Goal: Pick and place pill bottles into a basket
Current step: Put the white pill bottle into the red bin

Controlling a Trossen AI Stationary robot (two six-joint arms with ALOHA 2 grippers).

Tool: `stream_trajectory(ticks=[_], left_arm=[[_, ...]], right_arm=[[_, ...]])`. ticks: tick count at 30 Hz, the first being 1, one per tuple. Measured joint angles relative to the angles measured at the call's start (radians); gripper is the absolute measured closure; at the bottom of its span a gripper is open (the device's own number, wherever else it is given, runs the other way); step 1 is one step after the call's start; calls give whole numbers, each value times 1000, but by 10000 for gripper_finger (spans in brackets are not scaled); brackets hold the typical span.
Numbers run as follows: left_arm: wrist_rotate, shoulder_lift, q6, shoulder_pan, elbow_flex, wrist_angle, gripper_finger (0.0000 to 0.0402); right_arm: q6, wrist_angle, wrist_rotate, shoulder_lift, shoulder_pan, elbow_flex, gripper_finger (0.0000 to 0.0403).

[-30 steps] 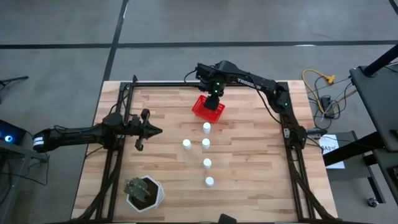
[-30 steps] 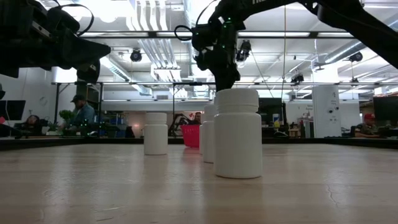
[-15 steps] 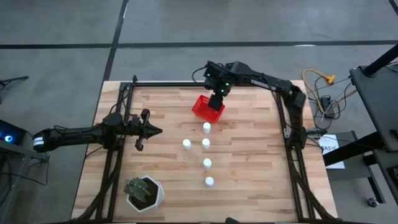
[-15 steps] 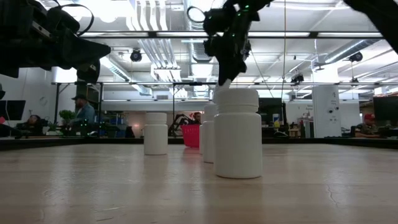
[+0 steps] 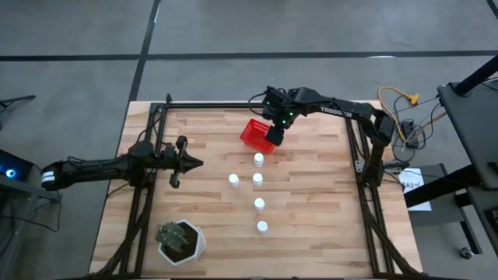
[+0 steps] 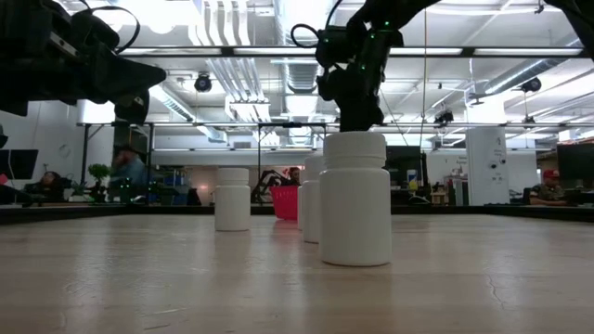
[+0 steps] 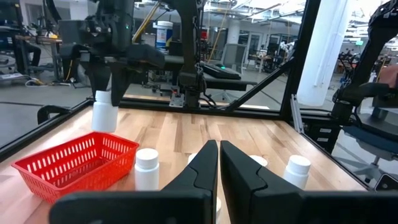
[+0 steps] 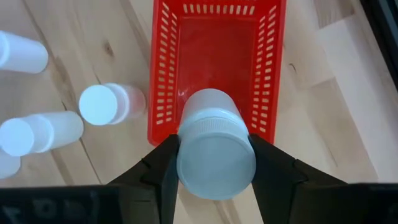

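Right gripper (image 8: 214, 163): jaws part-open, clamped on the cap of one small white cylindrical pill bottle (image 8: 216, 151), held above the bright red slotted plastic basket (image 8: 165, 74).
Left gripper (image 7: 218, 163): jaws fully closed, empty, over the table's left side.
Remaining bottles (image 5: 259, 204): five upright on the wooden table (image 5: 311, 202), near the basket.

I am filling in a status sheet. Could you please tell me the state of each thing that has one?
Right gripper: shut on the held pill bottle, above the basket.
Left gripper: shut, empty, waiting at the table's left.
Basket: upright, empty.
Five pill bottles on the table: upright, capped.
Plant pot: upright.
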Motion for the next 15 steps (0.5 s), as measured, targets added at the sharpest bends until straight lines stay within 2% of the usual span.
stream_trajectory(ticks=[9,15], left_arm=[[0,1,-2,0,0,0,401],[0,1,-2,0,0,0,401]], right_arm=[[-22,28,9,4,-19,-27,260],[-32,26,11,70,-39,-16,260]])
